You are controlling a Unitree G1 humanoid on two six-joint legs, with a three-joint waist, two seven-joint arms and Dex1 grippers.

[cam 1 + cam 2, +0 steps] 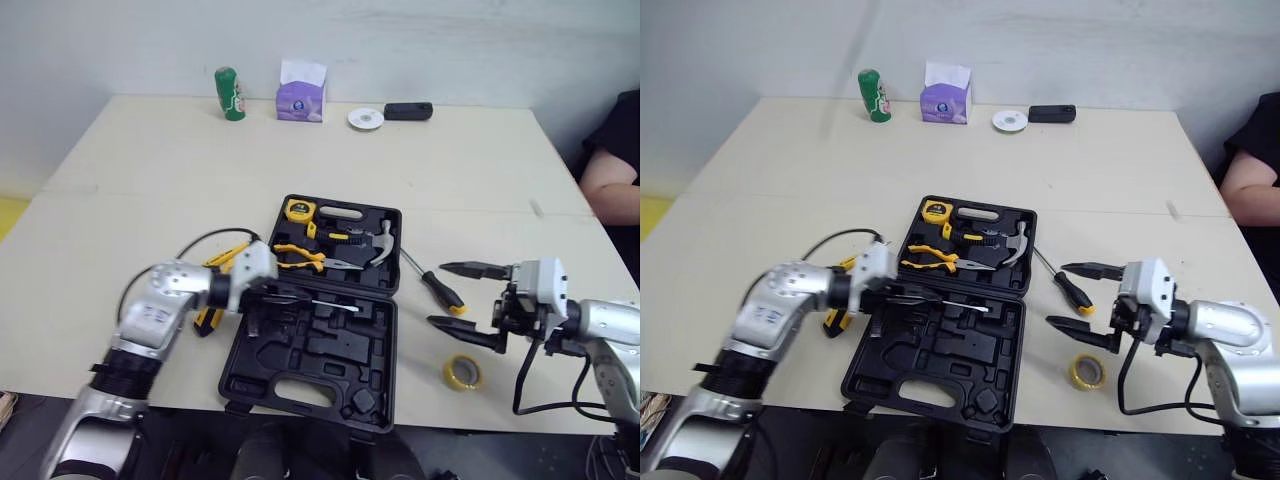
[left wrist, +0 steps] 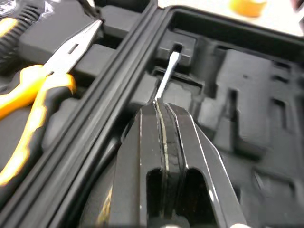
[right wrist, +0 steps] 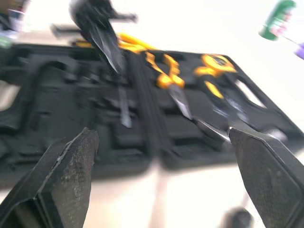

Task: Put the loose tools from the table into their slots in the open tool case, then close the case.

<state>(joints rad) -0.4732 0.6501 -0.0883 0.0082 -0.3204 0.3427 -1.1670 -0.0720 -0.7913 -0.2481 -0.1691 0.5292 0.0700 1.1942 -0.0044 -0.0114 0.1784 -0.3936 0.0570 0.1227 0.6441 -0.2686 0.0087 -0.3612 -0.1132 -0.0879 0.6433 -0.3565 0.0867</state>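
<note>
A: Left end effector (image 2: 159, 107)?
B: Shut and empty, above a screwdriver in the case. Axis runs left-right, tip over the case's (image 1: 300, 390) near half, by the hinge.
A: Right end effector (image 1: 437, 295)?
B: Spread. Loose screwdriver (image 1: 448, 298) just beside it on the tabletop (image 1: 150, 200), right of the case. Right arm nearer.

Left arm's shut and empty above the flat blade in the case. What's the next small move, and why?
Probably lower the left gripper a little: it is shut and empty above the flat blade, whose tip points at a moulded notch in the tool case.
</note>
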